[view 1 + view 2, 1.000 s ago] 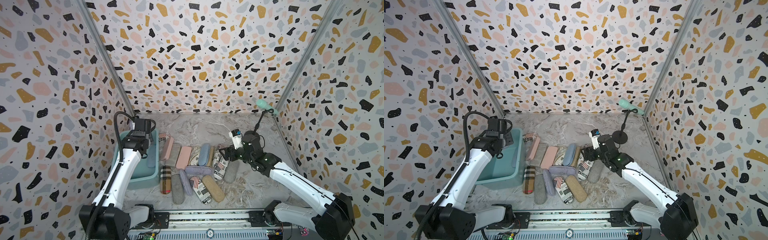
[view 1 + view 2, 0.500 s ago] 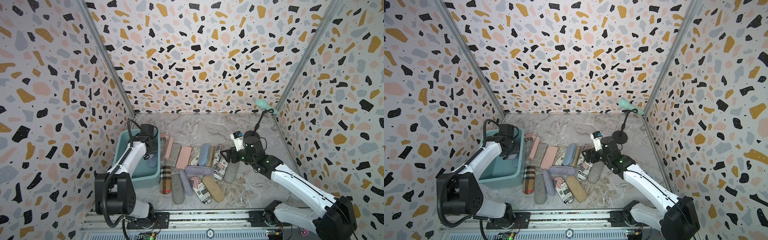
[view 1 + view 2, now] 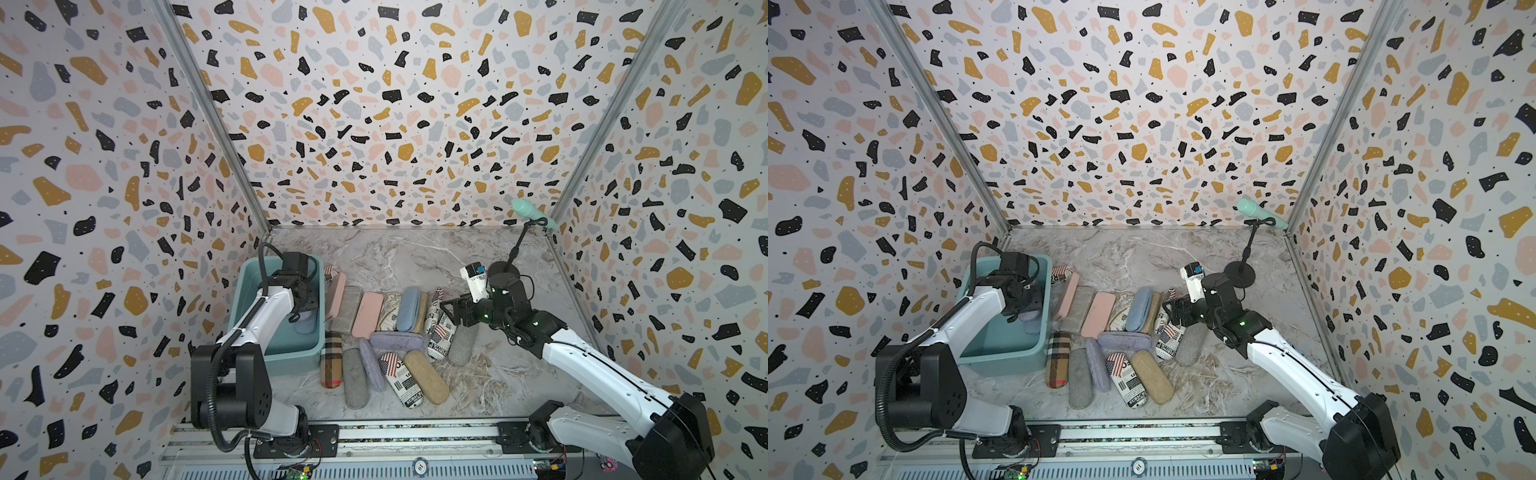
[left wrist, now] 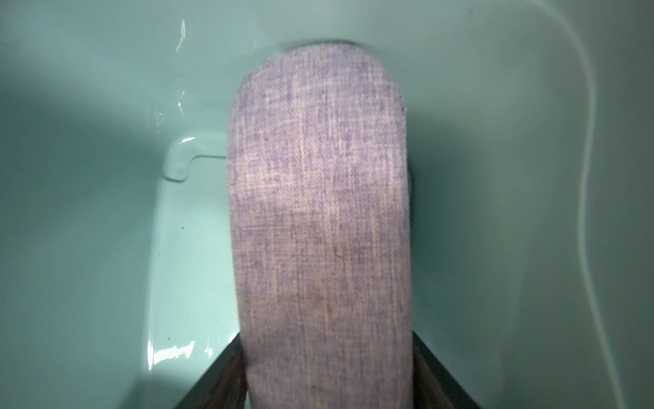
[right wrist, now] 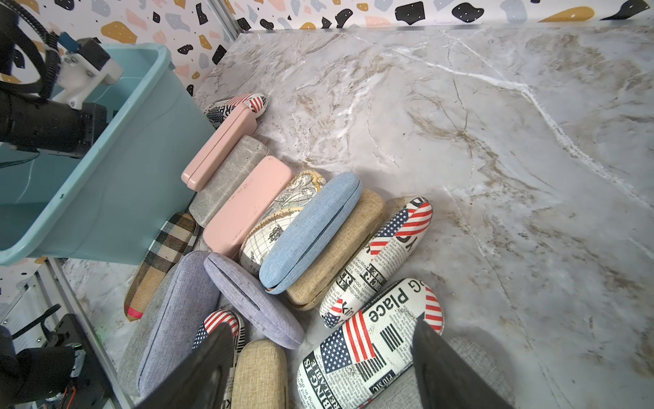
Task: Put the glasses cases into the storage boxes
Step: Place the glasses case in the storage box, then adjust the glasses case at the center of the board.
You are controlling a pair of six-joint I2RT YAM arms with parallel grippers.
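Left gripper (image 4: 326, 334) sits lower now, inside teal tub (image 3: 295, 358), lavender case (image 4: 318, 194) between jaws, grip unclear; right gripper (image 5: 322, 327) gapes wide.

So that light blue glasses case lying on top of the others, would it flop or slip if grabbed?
Probably stiff: the light blue case keeps a crisp seam and rounded shape. Its woven cover likely grips rather than slips. Perched on the tan case and map-print case, it may rock or slide off if nudged.
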